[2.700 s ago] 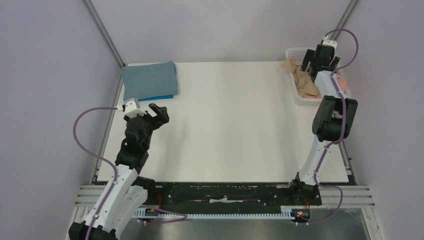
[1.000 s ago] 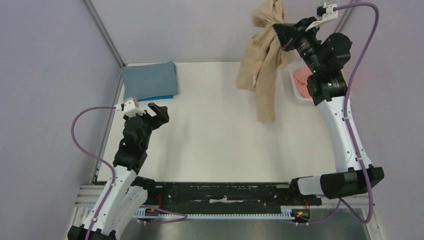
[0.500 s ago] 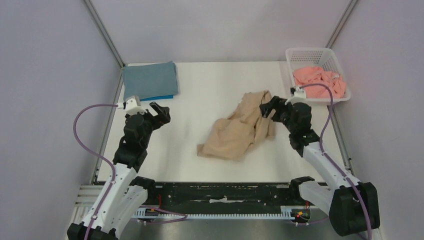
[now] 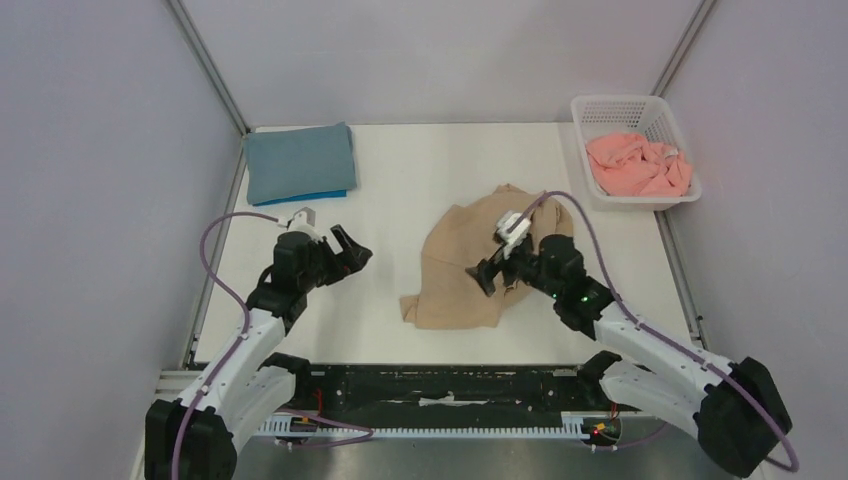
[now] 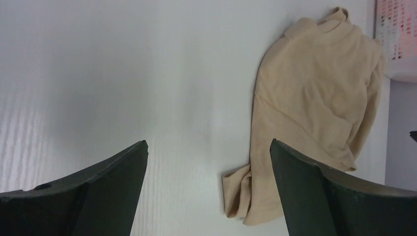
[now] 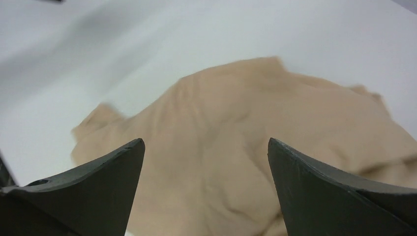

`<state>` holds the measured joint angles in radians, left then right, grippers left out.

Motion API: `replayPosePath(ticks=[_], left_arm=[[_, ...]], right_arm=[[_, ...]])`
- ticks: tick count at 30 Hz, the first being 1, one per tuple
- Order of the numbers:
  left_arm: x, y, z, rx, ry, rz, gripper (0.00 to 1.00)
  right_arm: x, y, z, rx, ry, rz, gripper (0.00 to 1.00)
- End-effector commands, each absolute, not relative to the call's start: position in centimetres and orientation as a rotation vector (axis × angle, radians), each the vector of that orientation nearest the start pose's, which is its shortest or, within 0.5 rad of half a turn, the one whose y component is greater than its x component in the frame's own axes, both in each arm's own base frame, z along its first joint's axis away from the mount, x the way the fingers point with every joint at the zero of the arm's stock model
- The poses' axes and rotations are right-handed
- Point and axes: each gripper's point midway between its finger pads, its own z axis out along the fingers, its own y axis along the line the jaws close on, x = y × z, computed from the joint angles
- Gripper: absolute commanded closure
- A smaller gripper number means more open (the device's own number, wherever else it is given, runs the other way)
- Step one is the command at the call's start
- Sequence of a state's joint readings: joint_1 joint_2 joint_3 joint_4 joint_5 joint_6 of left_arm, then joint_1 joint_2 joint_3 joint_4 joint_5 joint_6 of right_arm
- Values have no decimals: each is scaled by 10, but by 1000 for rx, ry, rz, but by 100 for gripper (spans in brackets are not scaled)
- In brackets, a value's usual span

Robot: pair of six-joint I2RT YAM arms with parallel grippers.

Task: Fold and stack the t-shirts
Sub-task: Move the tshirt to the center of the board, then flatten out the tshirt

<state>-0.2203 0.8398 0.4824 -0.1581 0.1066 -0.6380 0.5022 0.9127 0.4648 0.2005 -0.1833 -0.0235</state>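
Tan tee (image 4: 450,262) (rumpled) on table (image 4: 420,160)

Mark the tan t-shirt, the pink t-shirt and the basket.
tan t-shirt (image 4: 450,270), top external view, mid-body.
pink t-shirt (image 4: 635,165), top external view, centre of heap.
white basket (image 4: 615,99), top external view, far rim.

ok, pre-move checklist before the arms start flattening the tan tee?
1. Tan tee out on the table: ok.
2. Tee lying flat: not ok, crumpled and bunched.
3. Right tool open and empty, over the tee: ok.
4. Left tool open and empty, over bare table left of the tee: ok.
5. Sleeves and hem identifiable for a grasp: cannot tell.
6. Slate-blue tee folded on the bright blue tee, far-left corner, apart from the tan tee: ok.
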Motion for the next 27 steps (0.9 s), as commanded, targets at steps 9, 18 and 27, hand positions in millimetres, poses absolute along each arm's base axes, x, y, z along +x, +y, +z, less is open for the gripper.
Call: replayPosePath(ticks=[9, 18, 27], left_arm=[[243, -112, 90, -464, 2204, -708, 1], [239, -97, 78, -486, 2231, -595, 1], [241, -97, 76, -483, 2245, -589, 1]], right_arm=[[176, 327, 85, -1825, 1236, 358, 2], [191, 343, 51, -1883, 1289, 209, 4], [211, 344, 67, -1723, 1266, 127, 20]])
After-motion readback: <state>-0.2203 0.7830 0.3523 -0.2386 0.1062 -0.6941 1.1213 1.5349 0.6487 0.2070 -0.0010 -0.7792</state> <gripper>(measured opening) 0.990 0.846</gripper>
